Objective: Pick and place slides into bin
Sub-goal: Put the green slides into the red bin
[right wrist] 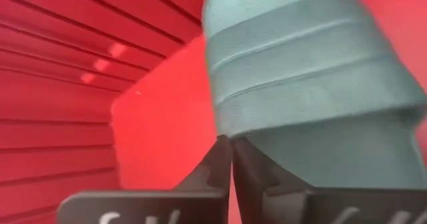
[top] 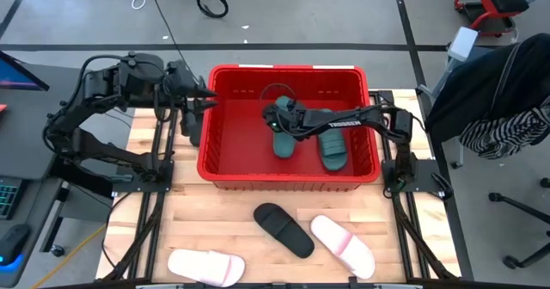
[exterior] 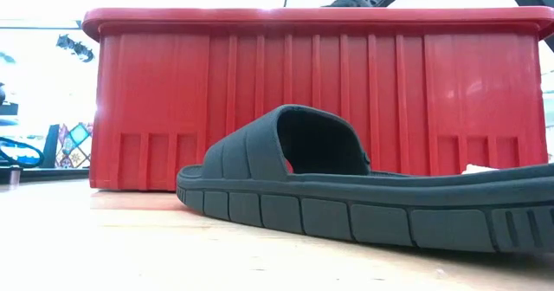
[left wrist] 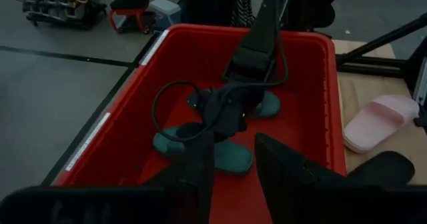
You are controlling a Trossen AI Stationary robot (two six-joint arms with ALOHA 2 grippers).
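Two teal slides (top: 284,141) (top: 333,147) lie side by side, soles down, on the floor of the red bin (top: 288,69). My right gripper (top: 277,117) reaches into the bin from the right. It is shut, with nothing between its fingers, and its tips (right wrist: 231,143) stand at the strap of the left teal slide (right wrist: 300,64). My left gripper (top: 206,102) hangs open and holds nothing, raised over the bin's left rim. It looks down on both teal slides (left wrist: 230,159) (left wrist: 267,105). My right gripper points its shut fingertips slanting down at the near edge of the teal slide's strap (right wrist: 267,127). I cannot tell whether they touch it. The slide lies flat on the bin's floor.
On the wooden table in front of the bin lie a black slide (top: 284,230) (exterior: 346,196), a pale pink slide (top: 342,245) to its right and another pink one (top: 206,266) at the near left. The bin's red wall (exterior: 260,92) stands behind the black slide.
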